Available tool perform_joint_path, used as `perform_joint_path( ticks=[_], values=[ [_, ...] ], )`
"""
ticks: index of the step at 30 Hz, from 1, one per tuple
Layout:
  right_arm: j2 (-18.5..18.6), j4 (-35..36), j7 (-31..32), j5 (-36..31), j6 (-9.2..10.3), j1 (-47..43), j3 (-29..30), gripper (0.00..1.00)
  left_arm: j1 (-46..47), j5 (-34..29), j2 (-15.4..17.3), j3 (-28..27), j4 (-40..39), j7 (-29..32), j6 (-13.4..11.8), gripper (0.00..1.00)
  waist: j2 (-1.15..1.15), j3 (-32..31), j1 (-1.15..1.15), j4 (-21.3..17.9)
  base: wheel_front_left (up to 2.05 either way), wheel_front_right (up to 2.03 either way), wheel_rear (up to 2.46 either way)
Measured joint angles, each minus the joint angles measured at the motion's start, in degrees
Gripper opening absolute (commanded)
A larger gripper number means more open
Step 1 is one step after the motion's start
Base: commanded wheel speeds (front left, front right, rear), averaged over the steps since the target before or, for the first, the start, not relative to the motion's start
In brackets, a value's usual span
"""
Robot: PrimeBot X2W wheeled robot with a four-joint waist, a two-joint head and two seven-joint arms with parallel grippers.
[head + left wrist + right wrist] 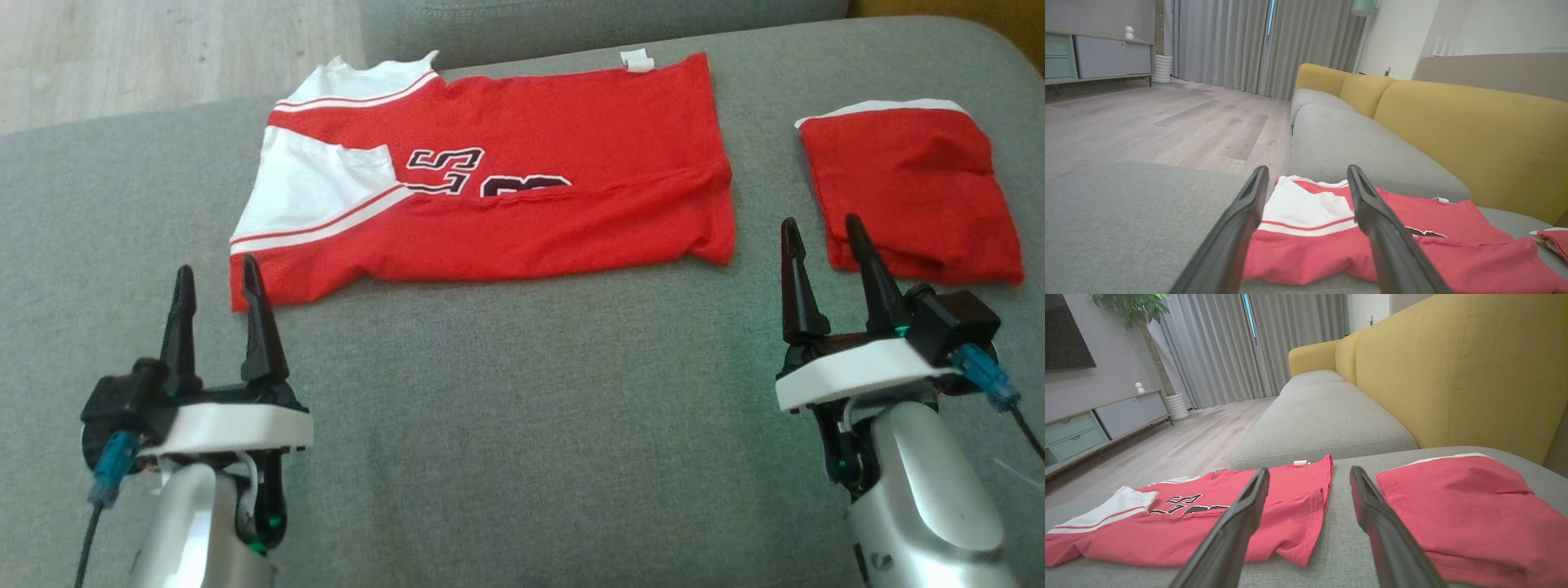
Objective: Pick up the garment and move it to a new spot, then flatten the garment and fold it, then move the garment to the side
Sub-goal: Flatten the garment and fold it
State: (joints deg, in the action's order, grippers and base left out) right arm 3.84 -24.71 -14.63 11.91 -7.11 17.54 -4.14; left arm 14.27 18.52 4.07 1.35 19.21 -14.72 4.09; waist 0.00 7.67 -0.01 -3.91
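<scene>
Jersey (522,188) is laid w/ long axis left-right on the cushion's (490,425) far half; its near-left corner is found just beside left gripper (217,265), right gripper (820,219) further off. Both seen spread open, nothing held.

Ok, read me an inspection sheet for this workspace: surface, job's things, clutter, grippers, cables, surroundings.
Surface: grey sofa cushion, smooth fabric.
Job's things: red and white jersey lying flat, folded lengthwise, lettering partly covered; folded red garment apart on its right.
Clutter: nothing seen.
Grippers: left gripper and right gripper over the cushion's near side, jaws open, empty.
Cables: blue-plugged cable at the left wrist and at the right wrist, off the cloth.
Surroundings: yellow backrest, wood floor, grey curtains, low sideboard.
</scene>
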Motion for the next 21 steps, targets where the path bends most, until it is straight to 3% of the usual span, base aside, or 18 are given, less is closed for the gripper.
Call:
perform_joint_path(
  ticks=[10,21],
  values=[
    [-0.35,1.89,0.00,-0.11,0.00,0.58,-0.51,1.00,4.49,-3.01,-0.69,-1.10,10.09,0.01,-0.65,1.00,0.00,2.37,0.01,-1.28,0.00,0.00,0.00],
    [-0.41,3.08,0.00,1.30,0.00,1.09,-2.31,1.00,12.22,-4.42,2.08,-1.10,23.43,4.65,-4.21,1.00,0.00,5.79,0.02,-2.98,0.00,0.00,0.00]
  ],
)
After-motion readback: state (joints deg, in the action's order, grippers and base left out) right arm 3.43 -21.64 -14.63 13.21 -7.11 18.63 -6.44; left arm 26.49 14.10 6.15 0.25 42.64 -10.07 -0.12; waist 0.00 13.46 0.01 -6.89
